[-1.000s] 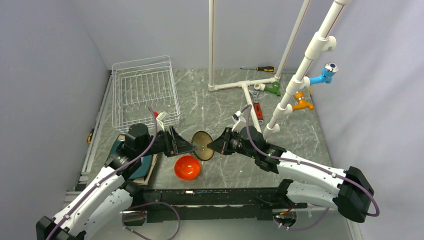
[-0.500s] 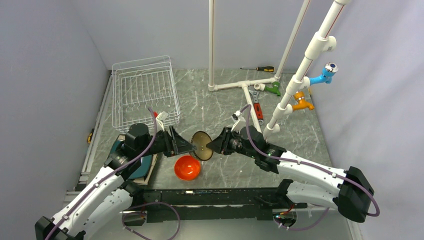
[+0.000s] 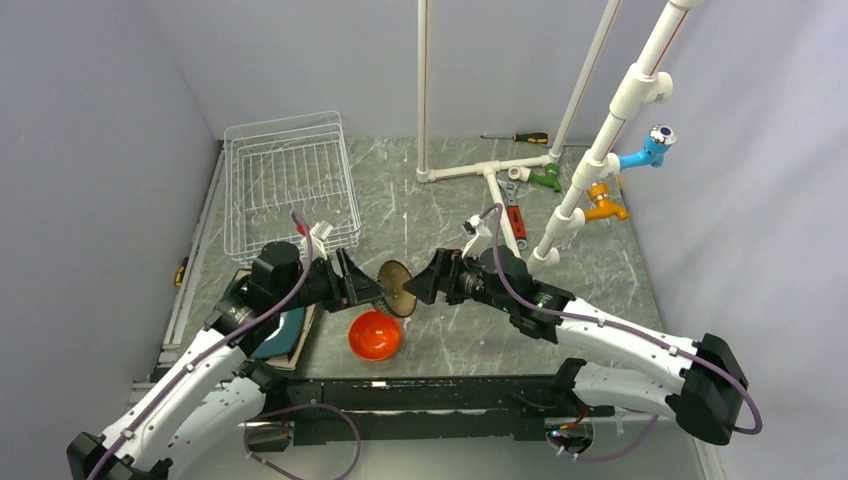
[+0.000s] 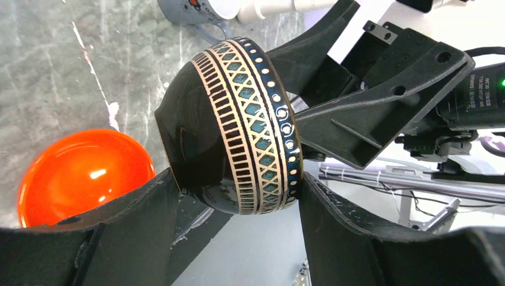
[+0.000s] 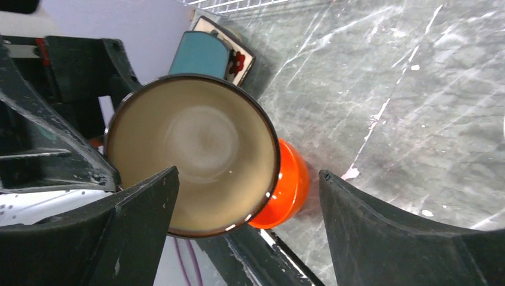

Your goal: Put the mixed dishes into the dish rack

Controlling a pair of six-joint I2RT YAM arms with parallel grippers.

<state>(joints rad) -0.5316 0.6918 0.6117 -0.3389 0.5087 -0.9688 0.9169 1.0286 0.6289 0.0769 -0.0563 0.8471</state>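
Rack (image 3: 285, 185) back left. My left fingers (image 3: 376, 291) pinch the brown bowl (image 3: 400, 289), tipped sideways in air; orange bowl (image 3: 375, 335) on the table (image 3: 600, 250) nearby. Left wrist shows its patterned band; right wrist its gold inside. My right fingers (image 3: 422, 288) gape wide, holding nothing.

White arm shells (image 3: 620, 345), black joints (image 3: 275, 270), purple cables (image 3: 497, 250), black wedge-shaped pincer fingers (image 4: 369, 250)

The dark brown bowl (image 5: 193, 155), tan inside facing the camera, sits left of centre, an orange bowl (image 5: 290, 185) behind its lower right, a teal plate (image 5: 202, 55) above
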